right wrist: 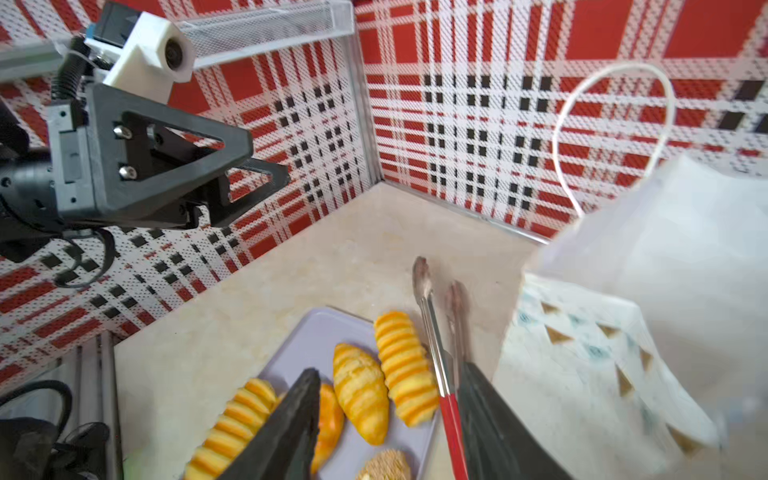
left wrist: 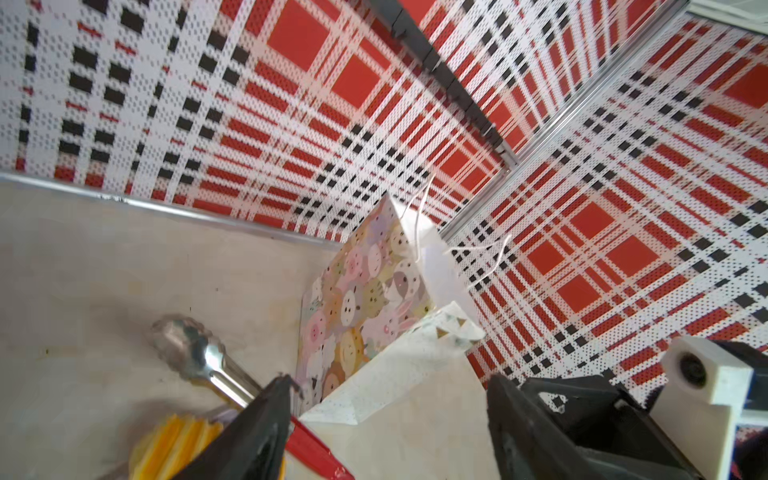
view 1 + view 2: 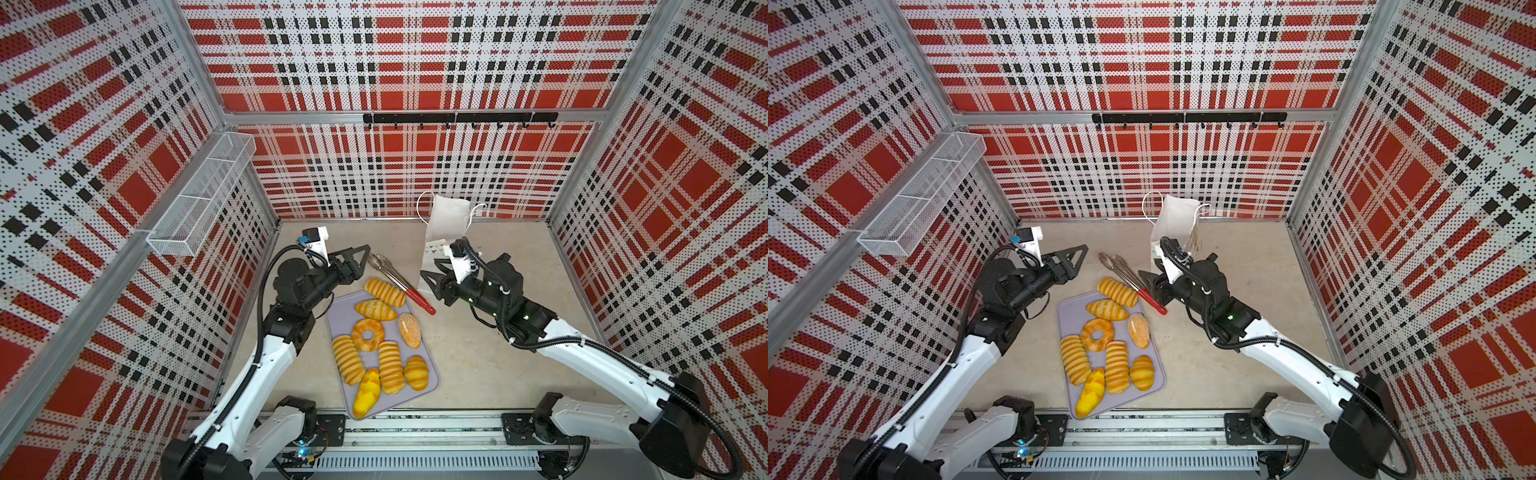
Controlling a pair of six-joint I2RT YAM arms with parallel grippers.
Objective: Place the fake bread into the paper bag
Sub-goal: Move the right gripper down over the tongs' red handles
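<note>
Nothing is bagged yet, as far as we can see. All eight pieces of bread (image 3: pixel 368 334) lie on the tray (image 3: pixel 340 316) or at its edge, below both hands and back from their fingertips. The left hand (image 3: pixel 365 257) hangs above the table with its jaws wide apart and empty. The right hand (image 1: pixel 390 370) is parted too and grips nothing. The tongs (image 3: pixel 390 272) lie on the table just under its fingertips. The bag (image 3: pixel 446 220) stands close beside the right hand, toward the back wall. We cannot see inside the bag. We judge that the whole job remains: every bread has yet to be lifted and dropped in.
</note>
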